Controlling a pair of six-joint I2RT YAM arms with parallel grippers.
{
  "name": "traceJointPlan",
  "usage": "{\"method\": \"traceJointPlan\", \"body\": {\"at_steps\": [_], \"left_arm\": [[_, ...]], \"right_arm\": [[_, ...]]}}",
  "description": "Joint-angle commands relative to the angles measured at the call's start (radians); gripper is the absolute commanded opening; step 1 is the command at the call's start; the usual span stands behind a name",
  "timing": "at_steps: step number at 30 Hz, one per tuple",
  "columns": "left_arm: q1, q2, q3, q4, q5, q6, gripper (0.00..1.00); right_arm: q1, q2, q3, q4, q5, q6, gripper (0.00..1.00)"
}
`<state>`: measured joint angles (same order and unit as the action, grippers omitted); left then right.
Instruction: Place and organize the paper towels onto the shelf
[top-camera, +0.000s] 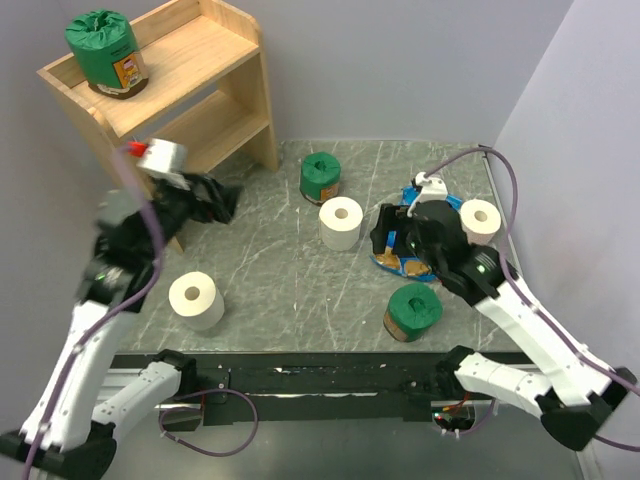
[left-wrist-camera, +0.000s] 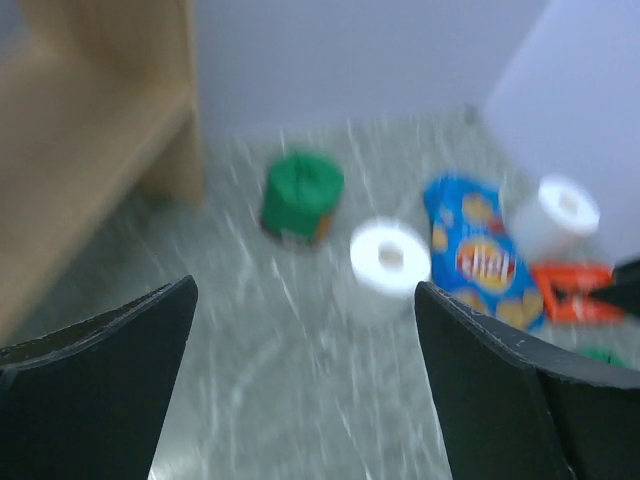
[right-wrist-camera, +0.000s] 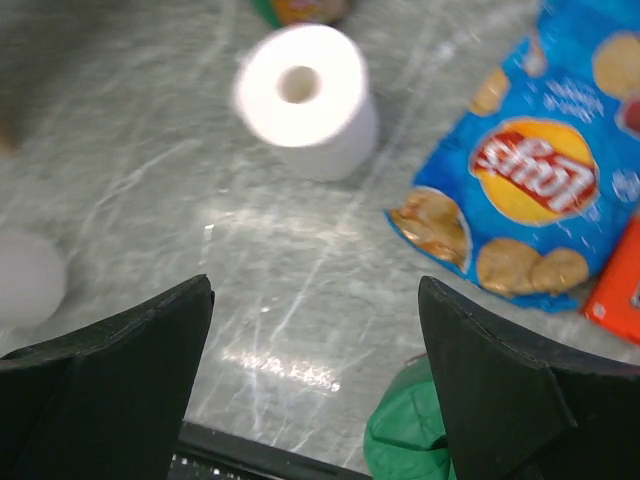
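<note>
The wooden shelf (top-camera: 210, 60) stands at the far left, with one green-wrapped roll (top-camera: 103, 52) on its top tier. On the table lie a green roll (top-camera: 320, 177), a white roll (top-camera: 341, 222), a white roll (top-camera: 196, 299) at the near left, a white roll (top-camera: 481, 220) at the right and a green roll (top-camera: 413, 311). My left gripper (top-camera: 218, 201) is open and empty beside the shelf's lower tier. Its wrist view shows the gripper (left-wrist-camera: 305, 292) facing the green roll (left-wrist-camera: 301, 195) and the white roll (left-wrist-camera: 390, 262). My right gripper (right-wrist-camera: 315, 287) is open and empty above the table, near the white roll (right-wrist-camera: 305, 95) and the green roll (right-wrist-camera: 410, 432).
A blue snack bag (right-wrist-camera: 540, 190) and a red packet (right-wrist-camera: 620, 290) lie under and beside my right arm (top-camera: 440, 245). Walls close the table at the back and the right. The shelf's side panel (left-wrist-camera: 160, 90) is to the left of my left gripper.
</note>
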<state>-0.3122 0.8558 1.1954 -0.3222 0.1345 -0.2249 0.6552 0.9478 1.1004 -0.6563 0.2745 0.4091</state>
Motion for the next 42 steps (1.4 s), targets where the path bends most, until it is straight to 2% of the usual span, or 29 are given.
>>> {"method": "traceJointPlan", "body": {"at_steps": [1,5,7,9,11,14,23,32,42], "left_arm": [[-0.007,0.022,-0.137,0.027,0.131,-0.076,0.96],[-0.010,-0.012,-0.258,0.095,0.134,-0.099,0.96],[-0.008,-0.026,-0.293,0.123,0.148,-0.111,0.96],[-0.002,-0.021,-0.318,0.123,0.229,-0.125,0.96],[-0.005,-0.018,-0.329,0.098,0.247,-0.114,0.96],[-0.024,-0.017,-0.329,0.069,0.196,-0.091,0.96],[-0.054,-0.015,-0.326,0.049,0.122,-0.074,0.96],[-0.071,-0.006,-0.321,0.038,0.097,-0.068,0.96],[-0.079,-0.001,-0.321,0.035,0.085,-0.067,0.96]], "right_arm": [[-0.078,0.040,0.021,-0.124,0.065,0.161,0.89],[-0.088,0.045,0.004,-0.311,0.086,0.353,0.84],[-0.088,0.043,-0.008,-0.395,0.078,0.398,0.82],[-0.086,0.031,-0.043,-0.413,0.042,0.421,0.81],[-0.089,0.000,-0.075,-0.399,0.009,0.436,0.80],[-0.086,-0.032,-0.141,-0.349,-0.054,0.447,0.77],[-0.085,0.031,-0.209,-0.361,-0.023,0.504,0.74],[-0.085,0.028,-0.264,-0.322,-0.032,0.533,0.71],[-0.077,0.085,-0.292,-0.230,-0.041,0.471,0.63]]}}
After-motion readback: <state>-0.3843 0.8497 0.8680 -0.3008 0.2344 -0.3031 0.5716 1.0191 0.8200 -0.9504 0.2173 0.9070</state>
